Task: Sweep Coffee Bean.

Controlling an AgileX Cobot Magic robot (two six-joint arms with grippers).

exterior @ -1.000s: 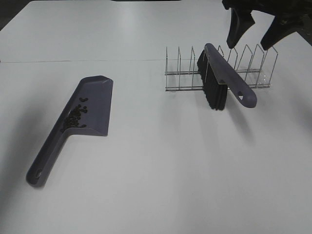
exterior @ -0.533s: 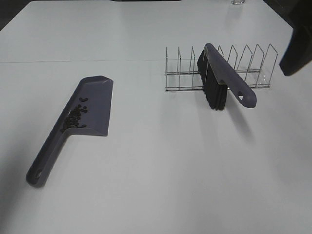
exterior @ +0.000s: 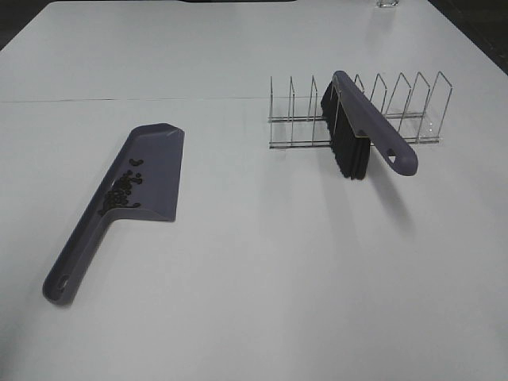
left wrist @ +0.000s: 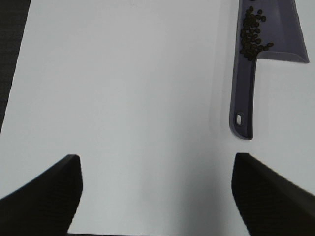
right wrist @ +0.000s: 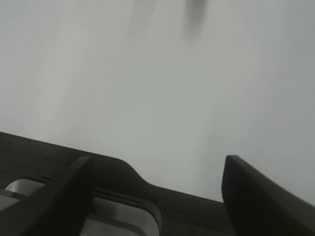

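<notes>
We see both hands spread apart and holding nothing. Our left hand hangs above bare white desk, its two dark fingers wide of each other with only the desk surface between them. Ahead of that hand and off toward its right finger lies the purple dustpan, flat on the desk with its handle pointing back toward the hand and the hanging hole at the near end. The coffee bean heap sits inside the pan, bunched against the side where the pan meets the handle, well apart from the fingers. In the high view the same beans lie clustered in the dustpan, a few strays a little farther up the pan. Our right hand also stands apart, its fingers over the desk's edge, with plain white surface ahead of it and a dark strip and a pale rounded shape just beneath. Neither hand shows in the high view. There the brush, purple-backed with black bristles, leans in the wire rack, its handle jutting out past the rack toward the near side, well apart from the dustpan.
</notes>
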